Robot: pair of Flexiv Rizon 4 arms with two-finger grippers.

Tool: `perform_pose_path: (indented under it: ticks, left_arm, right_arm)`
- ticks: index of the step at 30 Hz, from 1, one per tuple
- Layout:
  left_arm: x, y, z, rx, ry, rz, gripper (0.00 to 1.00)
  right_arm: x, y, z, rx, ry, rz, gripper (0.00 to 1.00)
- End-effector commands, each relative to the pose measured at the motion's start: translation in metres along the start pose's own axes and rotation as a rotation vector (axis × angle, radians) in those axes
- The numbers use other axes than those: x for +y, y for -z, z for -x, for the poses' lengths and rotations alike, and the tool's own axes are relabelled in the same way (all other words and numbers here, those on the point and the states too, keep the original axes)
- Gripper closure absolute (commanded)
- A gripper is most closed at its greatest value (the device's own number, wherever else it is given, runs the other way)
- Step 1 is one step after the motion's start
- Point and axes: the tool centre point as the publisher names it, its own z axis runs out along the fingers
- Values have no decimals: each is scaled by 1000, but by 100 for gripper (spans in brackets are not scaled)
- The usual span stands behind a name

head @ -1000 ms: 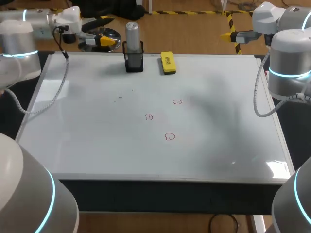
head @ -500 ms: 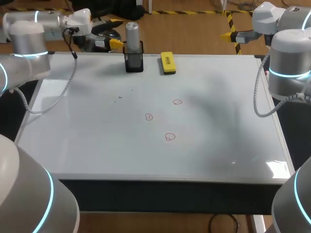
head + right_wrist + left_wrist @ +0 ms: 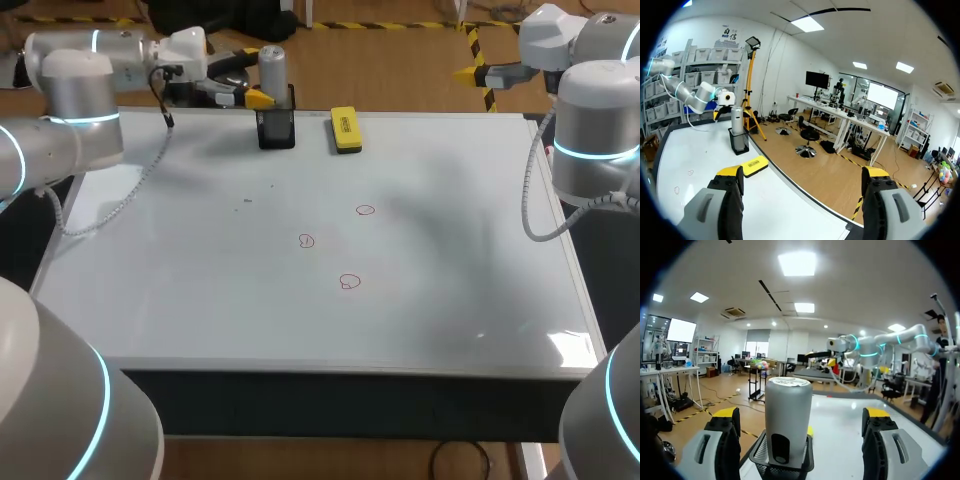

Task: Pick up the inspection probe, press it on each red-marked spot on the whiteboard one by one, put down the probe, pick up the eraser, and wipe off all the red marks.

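- My left gripper (image 3: pixel 255 76) sits at the far edge of the whiteboard (image 3: pixel 200 290), level with the upper part of the inspection probe (image 3: pixel 272 68) and just to its left in the head view.
- Its fingers (image 3: pixel 722 440) are spread wide. In the left wrist view the probe stands just ahead of them, in line with the gap and closer to one finger than the other. Neither tip touches it, so this hand grips nothing.
- The probe is a silver cylinder standing upright in a black mesh holder (image 3: pixel 276 128) on the board's far edge.
- The yellow eraser (image 3: pixel 345 129) lies flat on the board just to the right of the holder, a little apart from it.
- Three small red marks are drawn near the middle of the board: one furthest from me (image 3: pixel 365 210), one to the left of it (image 3: pixel 306 240) and one nearest me (image 3: pixel 349 281).
- My right gripper (image 3: pixel 803 172) hangs past the board's far right corner, well apart from the probe and the eraser. Its fingers are wide apart with nothing between them.
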Motion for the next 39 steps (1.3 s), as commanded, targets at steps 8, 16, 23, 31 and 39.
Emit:
perform_pose_path:
  ticks: [8, 16, 23, 31, 39]
  left_arm:
    - [11, -12, 2, -16, 10, 1, 0]
    - [15, -19, 2, -21, 18, -1, 0]
    - [16, -25, 2, -19, 21, -14, 0]
    - [14, -28, 2, -28, 4, -12, 13]
    - [13, -28, 2, -35, -3, -8, 74]
  right_arm:
    - [0, 0, 0, 0, 0, 0, 0]
    - [0, 0, 0, 0, 0, 0, 0]
    - [0, 0, 0, 0, 0, 0, 0]
    - [0, 0, 0, 0, 0, 0, 0]
    - [0, 0, 0, 0, 0, 0, 0]
